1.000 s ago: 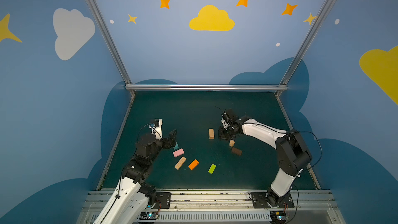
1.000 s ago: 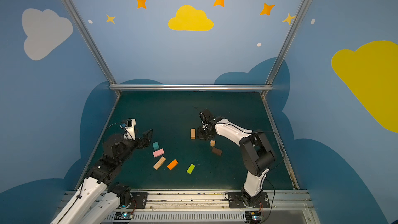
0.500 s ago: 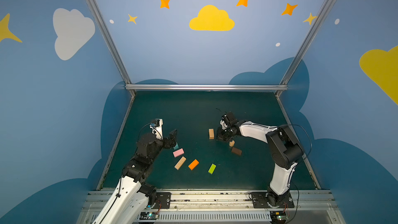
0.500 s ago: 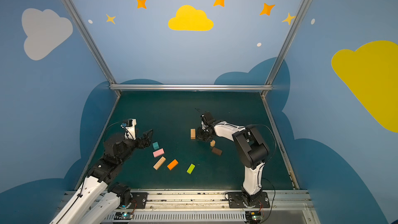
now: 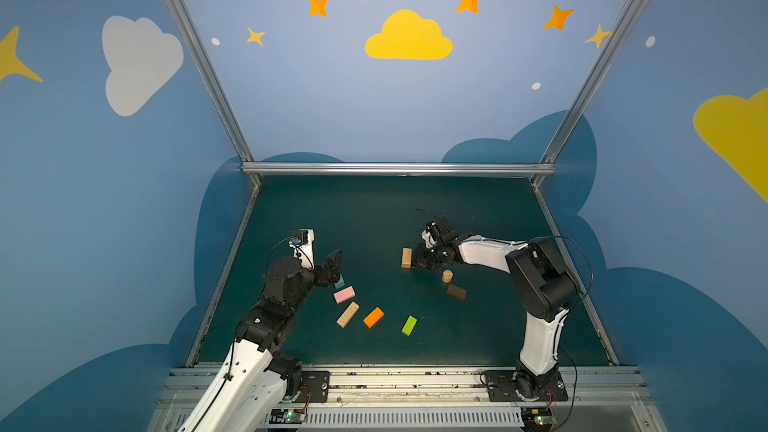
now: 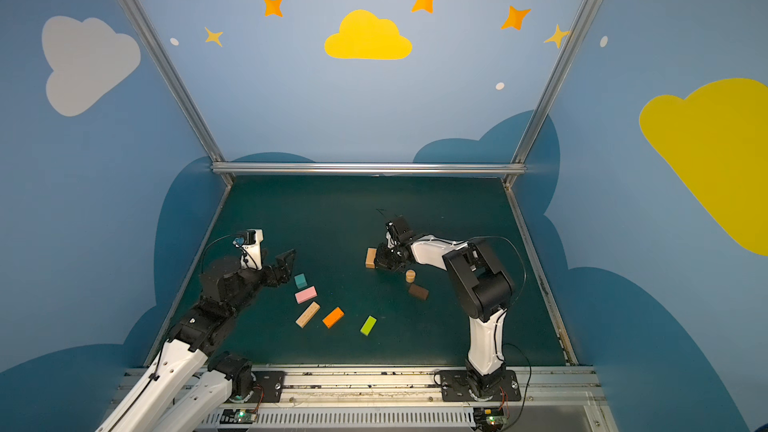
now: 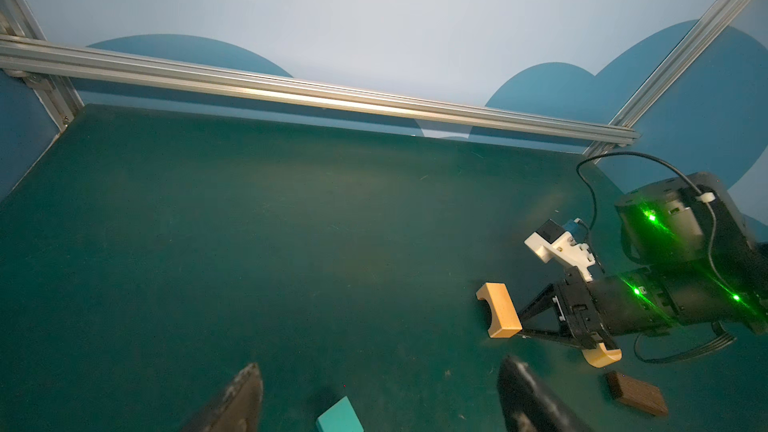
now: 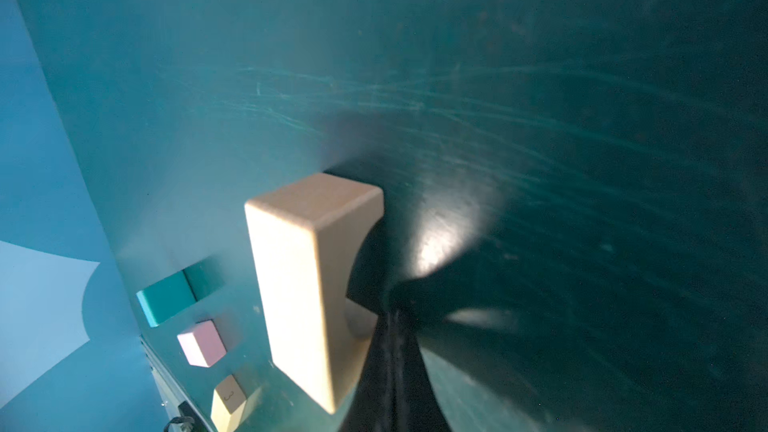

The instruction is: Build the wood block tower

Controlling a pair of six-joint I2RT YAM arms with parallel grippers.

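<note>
Forearm (image 5: 486,249) outstretched, right gripper (image 5: 417,263) low beside tan arch (image 5: 406,258).

Dark green tabletop (image 5: 374,209); tan arch (image 5: 406,257), plank (image 5: 347,314), cylinder (image 5: 447,275); teal cube (image 6: 300,280); pink brick (image 5: 344,294), orange brick (image 5: 373,317), lime green brick (image 5: 409,325), dark brown brick (image 5: 456,291); blue walls (image 5: 332,118), yellow cloud (image 5: 408,37).

Left hand (image 7: 380,378) spread wide, teal cube (image 7: 338,415) seen between fingers; right hand (image 7: 524,326) closed beside tan arch (image 7: 498,315).

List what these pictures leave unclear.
Teal wooden cube: in a top view, mostly hidden by the left gripper; left wrist view, cut by the edge.
Tan short wooden cylinder: left wrist view, partly behind the right gripper.
Whether that gripper touches the tan wooden arch: right wrist view, blurred.
</note>
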